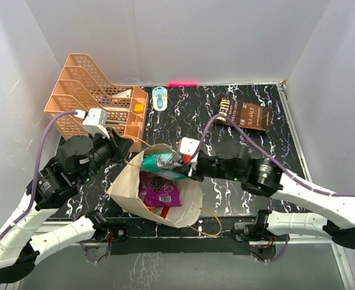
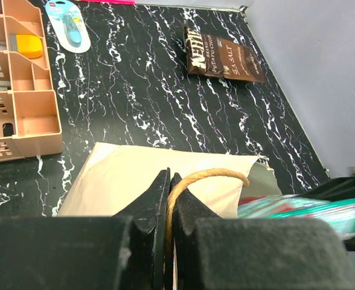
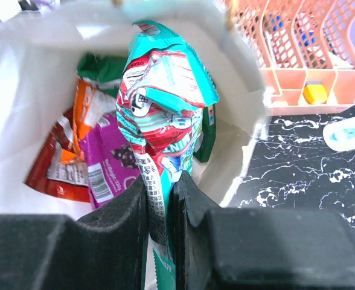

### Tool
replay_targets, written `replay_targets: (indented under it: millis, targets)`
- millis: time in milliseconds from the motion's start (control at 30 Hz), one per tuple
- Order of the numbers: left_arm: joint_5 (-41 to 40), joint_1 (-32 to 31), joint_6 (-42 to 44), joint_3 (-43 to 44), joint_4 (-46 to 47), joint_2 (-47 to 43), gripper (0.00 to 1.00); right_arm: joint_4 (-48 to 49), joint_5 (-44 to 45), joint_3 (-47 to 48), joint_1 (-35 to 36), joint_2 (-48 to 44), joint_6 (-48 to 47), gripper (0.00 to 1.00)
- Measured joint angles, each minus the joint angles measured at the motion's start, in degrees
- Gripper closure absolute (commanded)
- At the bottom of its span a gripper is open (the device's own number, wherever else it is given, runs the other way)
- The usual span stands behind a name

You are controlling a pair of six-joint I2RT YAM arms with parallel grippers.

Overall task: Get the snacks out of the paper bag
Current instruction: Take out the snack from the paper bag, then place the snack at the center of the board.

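The paper bag lies open at the near middle of the table. My left gripper is shut on its brown cord handle at the bag's left rim. My right gripper is shut on the lower edge of a teal-and-red snack packet, which sticks up at the bag's mouth. Inside the bag lie a purple pouch, an orange-red chip bag and a green packet. A dark brown chip bag lies flat on the table at the far right.
A peach tiered tray rack stands at the far left, close behind my left arm. A small blue-and-white object lies beside it. White walls close in the table on three sides. A second cord handle loops out at the near edge.
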Motion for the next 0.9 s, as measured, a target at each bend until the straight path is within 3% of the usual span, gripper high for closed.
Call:
replay_targets:
  millis: [333, 433, 600, 733, 833, 900]
  targets:
    - [-1.14, 0.0, 0.48, 0.0, -1.09, -0.96, 1.0, -9.46, 4.46, 16.81, 0.0, -6.67, 8.09, 0.93]
    - [-1.18, 0.0, 1.01, 0.0, -1.27, -0.9, 1.0, -10.71, 9.77, 19.54, 0.07, -8.44, 8.66, 0.93]
    - [-1.18, 0.0, 1.79, 0.0, -1.29, -0.94, 1.0, -9.92, 31.17, 20.04, 0.22, -9.88, 9.84, 0.93]
    - [-1.2, 0.0, 2.34, 0.0, -1.44, -0.98, 1.0, -4.92, 53.16, 17.27, -0.07, -8.35, 7.65, 0.93]
    - [-1.2, 0.0, 2.47, 0.0, -1.53, -1.2, 1.0, -0.85, 63.08, 13.57, -2.16, -5.05, 3.76, 0.93]
    - [-1.2, 0.0, 2.47, 0.0, -1.53, -1.38, 1.0, 0.9, 64.83, 12.31, -6.95, -1.75, 1.88, 0.93]
